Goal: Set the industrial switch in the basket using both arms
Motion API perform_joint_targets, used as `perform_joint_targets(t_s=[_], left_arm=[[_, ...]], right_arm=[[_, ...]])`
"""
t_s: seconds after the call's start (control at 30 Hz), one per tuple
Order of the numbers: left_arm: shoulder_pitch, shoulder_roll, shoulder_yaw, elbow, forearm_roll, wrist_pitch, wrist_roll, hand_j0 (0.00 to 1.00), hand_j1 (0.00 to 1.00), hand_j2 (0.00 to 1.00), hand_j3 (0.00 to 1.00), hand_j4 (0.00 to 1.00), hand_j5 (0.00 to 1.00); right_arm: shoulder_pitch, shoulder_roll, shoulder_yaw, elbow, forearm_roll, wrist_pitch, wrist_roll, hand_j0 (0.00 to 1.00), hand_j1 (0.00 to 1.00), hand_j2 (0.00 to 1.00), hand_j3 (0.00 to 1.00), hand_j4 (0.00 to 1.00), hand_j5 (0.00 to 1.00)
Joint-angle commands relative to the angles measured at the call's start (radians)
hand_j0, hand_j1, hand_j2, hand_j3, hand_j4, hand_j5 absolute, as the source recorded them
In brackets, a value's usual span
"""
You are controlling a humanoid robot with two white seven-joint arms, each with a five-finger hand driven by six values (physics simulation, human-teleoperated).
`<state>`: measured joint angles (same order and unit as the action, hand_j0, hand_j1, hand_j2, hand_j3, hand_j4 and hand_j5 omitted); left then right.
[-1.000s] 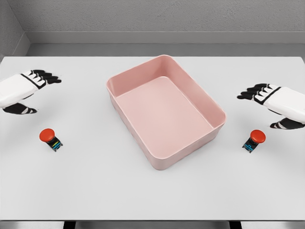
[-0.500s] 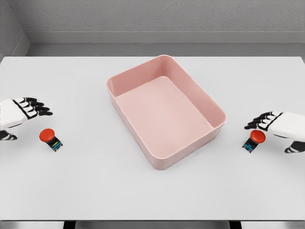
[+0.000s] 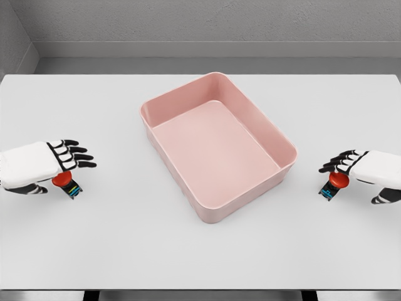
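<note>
On the white worktop I see the pink basket at centre, with nothing in it. My left hand hovers over the left industrial switch, fingers spread, holding nothing. My right hand sits just above the right industrial switch, fingers loosely extended; whether they touch its red cap I cannot tell. Both switches stand on the worktop, well apart from the basket.

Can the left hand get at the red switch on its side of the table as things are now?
Probably yes. The left hand hovers over the left switch with its fingers spread and holding nothing. Nothing lies between them, and the basket stands well off to the side.
</note>
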<state>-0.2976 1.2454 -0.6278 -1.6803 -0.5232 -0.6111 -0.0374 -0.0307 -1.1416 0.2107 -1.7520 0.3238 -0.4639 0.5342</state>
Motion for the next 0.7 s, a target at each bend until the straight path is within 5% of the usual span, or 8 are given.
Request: perform_joint_targets(t_s=[0.0,0.33,0.53,0.67], left_arm=[[0.000,-0.009,0.000,-0.016,-0.003,0.000,-0.007,1.00,1.00,1.00,1.00,1.00,1.00],[0.000,-0.003,0.005,-0.026,-0.032,0.000,-0.055,1.00,1.00,1.00,1.00,1.00,1.00],[0.000,-0.003,0.010,-0.019,-0.038,0.000,-0.055,0.78,0.78,0.78,0.78,0.78,0.78],[0.000,-0.003,0.007,-0.018,-0.050,0.000,-0.055,0.76,0.76,0.76,0.76,0.76,0.76]], right_arm=[[0.000,0.002,0.001,-0.001,-0.003,0.002,0.000,1.00,1.00,1.00,1.00,1.00,1.00],[-0.017,0.014,0.022,-0.001,-0.005,-0.005,-0.008,1.00,1.00,1.00,1.00,1.00,1.00],[-0.052,0.028,0.087,-0.001,-0.003,-0.012,-0.008,1.00,1.00,1.00,1.00,1.00,1.00],[-0.052,0.028,0.090,-0.001,-0.003,-0.012,-0.008,1.00,1.00,1.00,1.00,1.00,1.00]])
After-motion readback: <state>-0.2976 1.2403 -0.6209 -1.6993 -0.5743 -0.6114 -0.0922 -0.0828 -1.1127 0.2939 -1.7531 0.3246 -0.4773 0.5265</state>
